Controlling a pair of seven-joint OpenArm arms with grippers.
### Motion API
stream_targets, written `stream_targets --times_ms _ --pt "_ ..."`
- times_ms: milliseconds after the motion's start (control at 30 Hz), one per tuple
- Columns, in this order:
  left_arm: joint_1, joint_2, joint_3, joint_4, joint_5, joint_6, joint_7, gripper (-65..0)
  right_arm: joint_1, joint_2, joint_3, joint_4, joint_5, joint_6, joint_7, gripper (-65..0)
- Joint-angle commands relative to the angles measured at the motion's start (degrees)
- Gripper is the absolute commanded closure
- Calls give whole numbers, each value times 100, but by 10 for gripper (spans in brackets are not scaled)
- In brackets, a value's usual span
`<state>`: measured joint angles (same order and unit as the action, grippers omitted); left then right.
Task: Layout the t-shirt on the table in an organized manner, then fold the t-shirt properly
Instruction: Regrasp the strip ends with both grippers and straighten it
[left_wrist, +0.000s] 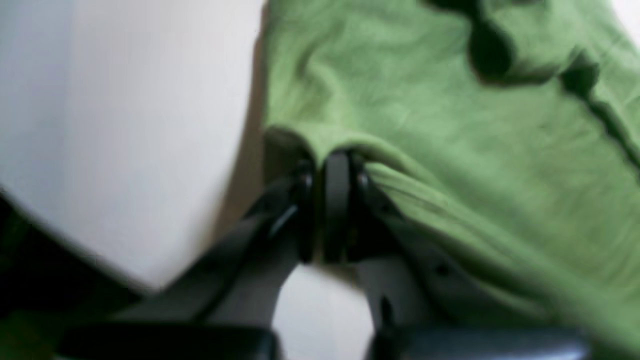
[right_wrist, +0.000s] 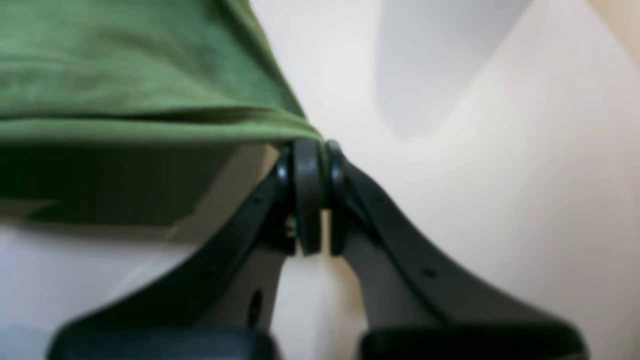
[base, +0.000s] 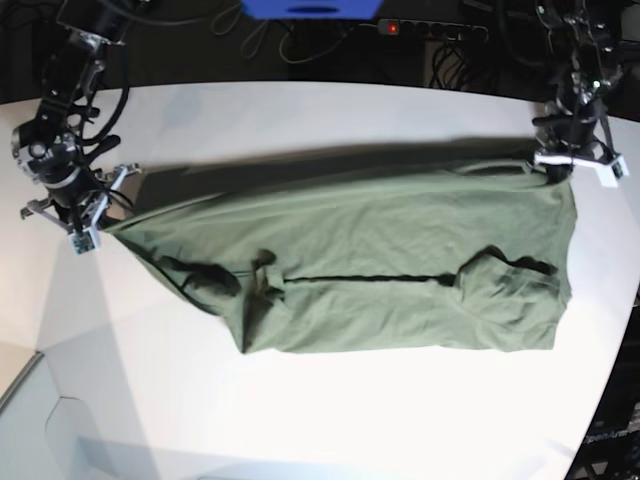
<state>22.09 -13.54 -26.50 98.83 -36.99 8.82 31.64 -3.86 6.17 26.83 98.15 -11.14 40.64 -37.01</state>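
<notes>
Left gripper (left_wrist: 336, 165): I have it clamped on the t-shirt (base: 380, 270) hem corner.
Right gripper (right_wrist: 316, 150): clamped on the opposite corner.
Progress: shirt stretched between them over the table (base: 330, 420); sleeves rumpled, folding remains.

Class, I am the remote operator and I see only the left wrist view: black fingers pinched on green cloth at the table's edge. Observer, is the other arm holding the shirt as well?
Observer: Yes. The right gripper is shut on a corner of the t-shirt, seen in its own wrist view.
Operator: Is the cloth stretched between the two arms?
Observer: In the base view it spans from the right gripper to the left gripper, the held edge pulled fairly straight.
Operator: Is the rest lying flat?
Observer: No. Its near part rests on the table, with bunched folds at both ends and a dark crease line between them.
</notes>
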Motion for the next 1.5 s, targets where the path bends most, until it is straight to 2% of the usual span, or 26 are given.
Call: stream_targets --times_ms 0,200,267,367,500,567,667,733,900,967,1100,1167,1367,1467 --pt "-261 -101 -36 109 -6 -7 -144 -2 74 73 20 132 45 -64 101 0" --pt "-1677 -110 -18 56 38 -7 -135 -4 390 73 -32 88 45 -64 101 0" --pt "-2266 -110 158 -296 55 -7 14 -5 540 73 -32 53 45 -64 101 0" --pt "-3145 -127 430 -1280 55 -7 234 -5 803 73 -50 -52 45 -64 101 0" --pt "-4191 -118 835 -3425 29 -7 -3 -15 1050 99 -296 -307 37 -64 93 0" --pt "-4639 -118 975 -4393 3 -7 -214 -59 1155 99 -375 -395 37 -64 93 0" --pt "-5026 -118 984 -5175 -6 -7 -346 -179 1181 90 -402 -413 28 -64 93 0" --pt "-5026 -118 984 -5149 -15 -7 -355 -214 1181 81 -402 -413 28 -64 93 0" --pt "-4762 -118 1019 -4340 -15 10 -302 -240 1181 73 -402 -465 28 -64 93 0" --pt "-4560 -118 1019 -3786 -15 37 -267 -286 1181 73 -402 -527 28 -64 93 0" --pt "-3778 -154 993 -2327 -6 2 445 -389 1181 73 -402 -597 28 -64 93 0" --pt "-3250 -127 984 -1755 47 2 550 -424 1181 73 -402 -606 28 -64 93 0" --pt "-2345 -118 1019 -1843 55 2 -109 -425 1173 73 -402 -606 45 -64 93 0" --pt "-2266 -118 1028 -2098 55 -7 -153 -419 1173 73 -402 -606 45 -64 93 0"
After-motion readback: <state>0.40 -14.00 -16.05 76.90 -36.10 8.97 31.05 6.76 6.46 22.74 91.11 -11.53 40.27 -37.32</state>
